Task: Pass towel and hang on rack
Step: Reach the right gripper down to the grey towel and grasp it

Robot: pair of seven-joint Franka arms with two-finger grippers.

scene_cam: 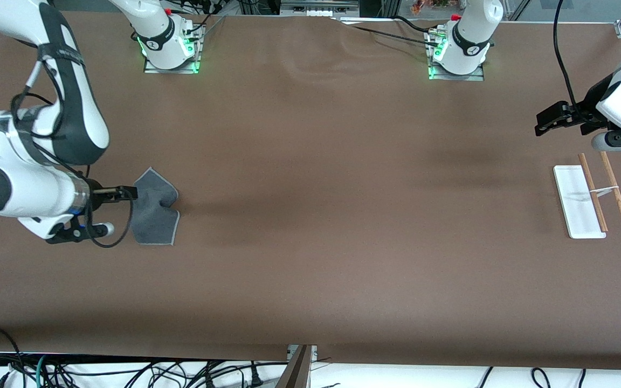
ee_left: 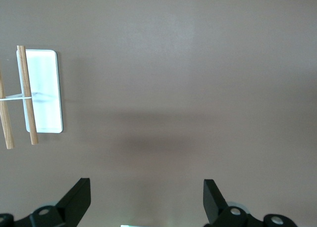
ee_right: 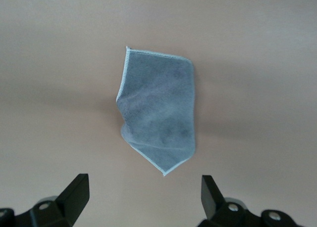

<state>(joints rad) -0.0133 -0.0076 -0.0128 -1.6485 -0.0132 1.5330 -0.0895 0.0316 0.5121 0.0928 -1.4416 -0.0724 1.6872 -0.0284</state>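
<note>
The towel [scene_cam: 154, 210] lies crumpled on the table toward the right arm's end, dark grey face up with a light stitched edge. It also shows in the right wrist view [ee_right: 158, 113]. My right gripper [scene_cam: 126, 193] hovers open and empty over the towel's edge; its own view [ee_right: 143, 197] shows the jaws wide apart and one towel corner just ahead of them. The rack [scene_cam: 579, 203] stands toward the left arm's end, a white base with two brown rods [scene_cam: 615, 189]. My left gripper [scene_cam: 546, 121] is open and empty above the table beside the rack [ee_left: 44, 88], with bare table between its jaws [ee_left: 146, 200].
The brown table cover [scene_cam: 343, 215] is bare between towel and rack. Both arm bases [scene_cam: 170, 43] stand along the table's edge farthest from the front camera. Cables hang below the edge nearest that camera.
</note>
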